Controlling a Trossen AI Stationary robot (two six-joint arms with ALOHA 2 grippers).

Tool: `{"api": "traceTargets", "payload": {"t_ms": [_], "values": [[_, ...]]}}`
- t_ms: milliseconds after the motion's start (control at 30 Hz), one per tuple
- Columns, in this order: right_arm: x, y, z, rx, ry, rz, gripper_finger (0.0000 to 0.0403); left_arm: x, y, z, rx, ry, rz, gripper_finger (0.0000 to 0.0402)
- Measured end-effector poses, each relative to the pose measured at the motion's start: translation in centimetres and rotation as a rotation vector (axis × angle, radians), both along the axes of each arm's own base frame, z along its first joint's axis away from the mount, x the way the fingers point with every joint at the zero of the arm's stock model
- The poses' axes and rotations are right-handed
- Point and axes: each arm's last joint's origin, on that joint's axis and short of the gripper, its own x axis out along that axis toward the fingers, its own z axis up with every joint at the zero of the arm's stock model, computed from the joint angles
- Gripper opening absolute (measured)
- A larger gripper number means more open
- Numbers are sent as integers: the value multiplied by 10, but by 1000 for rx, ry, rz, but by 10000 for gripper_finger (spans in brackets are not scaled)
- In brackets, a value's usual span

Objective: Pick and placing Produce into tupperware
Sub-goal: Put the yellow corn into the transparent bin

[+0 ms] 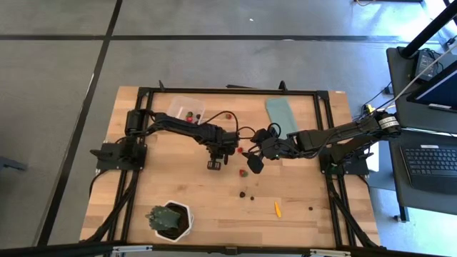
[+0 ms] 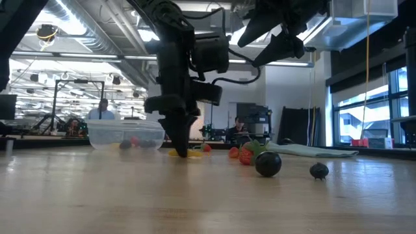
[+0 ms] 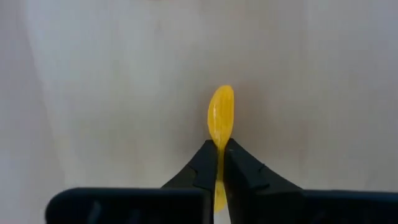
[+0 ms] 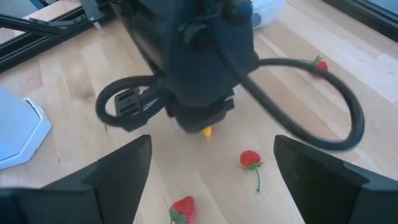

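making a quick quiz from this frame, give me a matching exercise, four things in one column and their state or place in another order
Things:
1. left gripper
2. right gripper
3. tupperware
4. teal cloth

States or places:
A. lies flat on the table by the far edge, nothing on it
B. open, held above the table over red pieces
C. shut on a yellow piece down at the table top
D. holds a few small pieces already

Pairs: 1-C, 2-B, 3-D, 4-A
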Motion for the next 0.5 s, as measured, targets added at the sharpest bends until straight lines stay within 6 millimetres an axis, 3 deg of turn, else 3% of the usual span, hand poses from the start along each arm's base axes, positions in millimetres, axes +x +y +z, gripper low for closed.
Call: {"api": "traceTargets", "payload": {"t_ms": [233, 500], "values": [[0, 0, 0, -1, -3, 0, 339, -21, 19, 29, 63, 58, 96, 9], [0, 0, 0, 0, -5, 0, 339, -51, 57, 68, 106, 43, 344, 5]]}}
